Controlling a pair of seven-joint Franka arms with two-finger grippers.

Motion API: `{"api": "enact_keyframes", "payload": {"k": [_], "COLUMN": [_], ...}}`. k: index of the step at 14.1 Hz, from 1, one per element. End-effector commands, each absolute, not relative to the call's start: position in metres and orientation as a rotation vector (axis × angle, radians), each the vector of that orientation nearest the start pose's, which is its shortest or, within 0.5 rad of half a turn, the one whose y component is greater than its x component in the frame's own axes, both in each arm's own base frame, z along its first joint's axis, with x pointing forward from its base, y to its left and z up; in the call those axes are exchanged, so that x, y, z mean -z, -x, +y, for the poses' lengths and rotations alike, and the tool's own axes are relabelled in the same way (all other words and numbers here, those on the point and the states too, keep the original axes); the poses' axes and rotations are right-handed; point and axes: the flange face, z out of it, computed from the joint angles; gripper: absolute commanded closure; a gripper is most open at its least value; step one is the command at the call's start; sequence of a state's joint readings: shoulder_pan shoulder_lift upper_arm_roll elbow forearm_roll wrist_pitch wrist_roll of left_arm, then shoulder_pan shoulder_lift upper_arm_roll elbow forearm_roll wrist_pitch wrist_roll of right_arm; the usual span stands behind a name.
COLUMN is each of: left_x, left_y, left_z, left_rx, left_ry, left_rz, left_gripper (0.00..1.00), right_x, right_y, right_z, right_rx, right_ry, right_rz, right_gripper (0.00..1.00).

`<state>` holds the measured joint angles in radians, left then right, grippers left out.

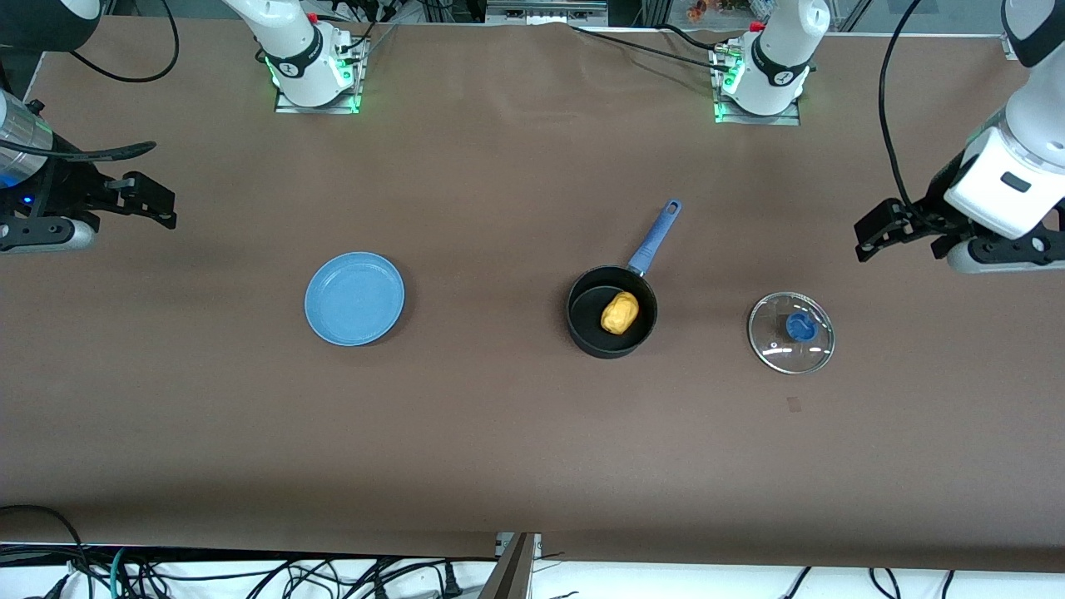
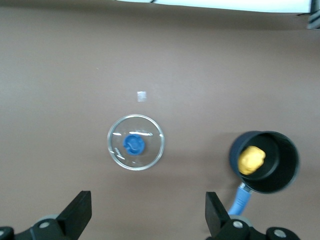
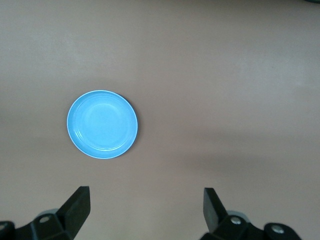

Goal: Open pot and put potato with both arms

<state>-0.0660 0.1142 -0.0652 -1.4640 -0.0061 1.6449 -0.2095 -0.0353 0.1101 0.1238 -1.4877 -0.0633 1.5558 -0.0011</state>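
The black pot (image 1: 585, 326) stands uncovered near the middle of the table, its blue handle (image 1: 657, 237) pointing toward the robots' bases. The yellow-orange potato (image 1: 620, 312) lies inside it. The glass lid (image 1: 790, 333) with its blue knob rests flat on the table beside the pot, toward the left arm's end. My left gripper (image 1: 903, 233) hangs open and empty above that end of the table. The left wrist view shows the left gripper (image 2: 147, 200), lid (image 2: 136, 142), pot (image 2: 281, 167) and potato (image 2: 251, 160). My right gripper (image 1: 141, 200) hangs open and empty over the right arm's end.
An empty flat blue plate (image 1: 354, 299) lies toward the right arm's end, and it also shows under the right gripper (image 3: 145, 196) as the plate (image 3: 102, 124). A small pale mark (image 1: 794, 404) is on the brown table cover, nearer the front camera than the lid.
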Motion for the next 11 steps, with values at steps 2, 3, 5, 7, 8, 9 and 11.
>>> {"api": "enact_keyframes", "payload": {"k": [2, 3, 5, 7, 8, 9, 11], "left_x": [-0.615, -0.612, -0.613, -0.611, -0.607, -0.601, -0.602], "left_y": [-0.58, -0.58, -0.58, -0.582, -0.586, -0.59, -0.593], "left_z": [-0.061, -0.059, -0.045, -0.04, -0.035, -0.033, -0.033], "left_rx": [0.06, 0.063, 0.073, 0.078, 0.083, 0.076, 0.073], "left_ry": [3.241, 3.229, 3.223, 3.2, 3.199, 3.198, 3.199], "left_rz": [-0.164, -0.152, -0.148, -0.018, -0.028, -0.031, -0.043], "left_gripper": [0.0, 0.0, 0.0, 0.0, 0.0, 0.0, 0.0], "right_x": [-0.606, -0.606, -0.606, -0.606, -0.606, -0.606, -0.606], "right_y": [-0.584, -0.584, -0.584, -0.584, -0.584, -0.584, -0.584], "right_z": [0.039, 0.04, 0.04, 0.04, 0.04, 0.04, 0.04], "right_rx": [-0.047, -0.047, -0.047, -0.044, -0.044, -0.044, -0.044], "right_ry": [3.191, 3.19, 3.19, 3.19, 3.19, 3.19, 3.19], "right_rz": [-0.163, -0.163, -0.163, -0.163, -0.163, -0.163, -0.161], "right_gripper": [0.0, 0.0, 0.0, 0.0, 0.0, 0.0, 0.0]}}
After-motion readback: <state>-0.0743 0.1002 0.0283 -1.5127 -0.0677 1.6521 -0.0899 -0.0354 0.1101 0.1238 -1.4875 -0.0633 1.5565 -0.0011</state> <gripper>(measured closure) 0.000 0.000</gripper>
